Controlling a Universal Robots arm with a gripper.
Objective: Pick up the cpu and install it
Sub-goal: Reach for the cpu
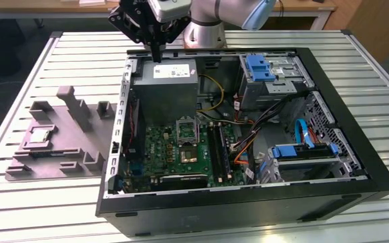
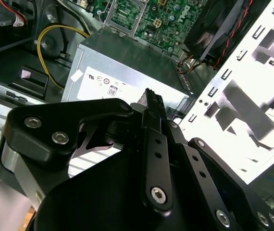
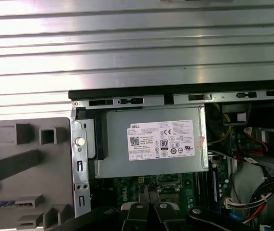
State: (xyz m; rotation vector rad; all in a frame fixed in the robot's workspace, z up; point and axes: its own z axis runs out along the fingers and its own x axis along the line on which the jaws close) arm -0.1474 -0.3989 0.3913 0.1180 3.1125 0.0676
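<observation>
In the exterior view, an open black computer case (image 1: 248, 200) lies on a slatted metal table (image 1: 39, 207). Inside it sits a large grey metal box with a white label (image 1: 167, 86). The black gripper (image 1: 156, 58) hangs just above this box, near the case wall, its fingers pressed together and holding nothing. The cpu (image 1: 42, 135), a small silvery square chip with a pale rim, lies well apart from the box, outside the case, on a grey moulded tray (image 1: 69, 144). Beside the box, the green motherboard (image 1: 159, 147) shows its square socket (image 1: 191, 153), which looks uncovered, its frame seemingly raised.

In the second wrist view, the gripper (image 2: 151, 98) ends in one narrow closed tip over the box (image 2: 127, 67).

In the first wrist view, the gripper (image 3: 149, 212) sits above the box (image 3: 118, 144), with the tray (image 3: 26, 183) alongside.

We judge the task not yet begun: the chip is neither picked up nor installed.
</observation>
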